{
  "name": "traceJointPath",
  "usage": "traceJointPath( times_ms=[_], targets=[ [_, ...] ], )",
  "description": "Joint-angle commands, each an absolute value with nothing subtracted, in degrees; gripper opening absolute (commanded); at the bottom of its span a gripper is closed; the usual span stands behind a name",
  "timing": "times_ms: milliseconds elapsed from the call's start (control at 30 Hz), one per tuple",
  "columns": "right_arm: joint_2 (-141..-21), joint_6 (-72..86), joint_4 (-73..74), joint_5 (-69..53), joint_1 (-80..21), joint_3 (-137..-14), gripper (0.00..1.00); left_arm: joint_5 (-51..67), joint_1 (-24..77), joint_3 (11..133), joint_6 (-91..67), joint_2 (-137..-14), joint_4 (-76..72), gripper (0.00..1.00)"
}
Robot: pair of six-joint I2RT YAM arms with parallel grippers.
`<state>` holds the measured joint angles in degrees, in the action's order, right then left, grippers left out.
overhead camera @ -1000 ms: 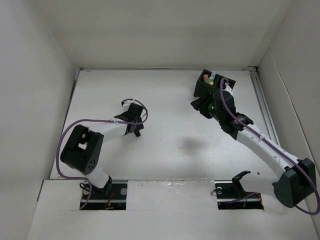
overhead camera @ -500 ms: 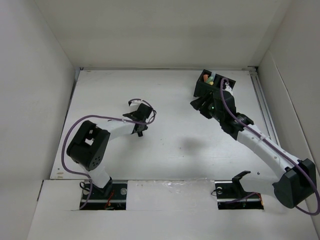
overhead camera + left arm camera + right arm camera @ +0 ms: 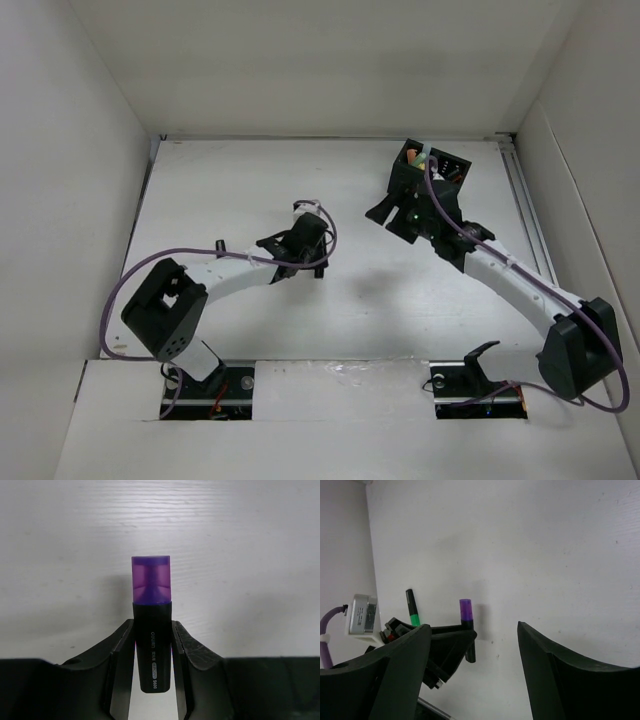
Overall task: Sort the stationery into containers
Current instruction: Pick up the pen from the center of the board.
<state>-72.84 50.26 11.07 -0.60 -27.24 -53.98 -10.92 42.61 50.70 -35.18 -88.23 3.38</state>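
Observation:
My left gripper (image 3: 151,632) is shut on a black highlighter with a purple cap (image 3: 151,582) and holds it above the white table, cap pointing away. In the top view the left gripper (image 3: 312,252) is near the table's middle. The right wrist view shows the same highlighter (image 3: 466,617) in the left gripper (image 3: 447,645). My right gripper (image 3: 393,213) is open and empty, just in front of the black organiser box (image 3: 452,160), which holds several pastel markers (image 3: 421,156). A black marker with a green end (image 3: 411,608) lies on the table behind the left arm.
White walls close in the table on the left, back and right. A purple cable (image 3: 150,255) loops along the left arm and another runs along the right arm (image 3: 520,275). A metal rail (image 3: 525,200) runs along the right edge.
My left gripper has moved right, toward the table's middle, with the purple-capped highlighter in it. My right gripper has shifted a little left, away from the organiser box.

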Motion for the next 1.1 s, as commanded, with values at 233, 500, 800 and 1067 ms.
traceJointPath(
  times_ms=[233,500,800,1067],
  targets=[
    [-76.38,48.69,6.33,-8.35,-24.79,-56.60,0.77,-0.02,46.85,54.58,-30.59,-90.00,-9.83,0.00],
    [-77.86,50.54,2.99,-15.35,-19.60,-54.49,0.71,6.94,46.85,50.98,-30.06,-86.40,-19.41,0.00],
    [-84.55,49.48,2.46,-23.81,-20.74,-56.07,0.66,8.26,46.85,50.19,-28.92,-86.39,-23.38,0.00],
    [-85.61,49.48,1.85,-24.44,-22.68,-56.60,0.56,8.26,46.85,52.21,-28.30,-88.24,-23.38,0.00]
  ],
)
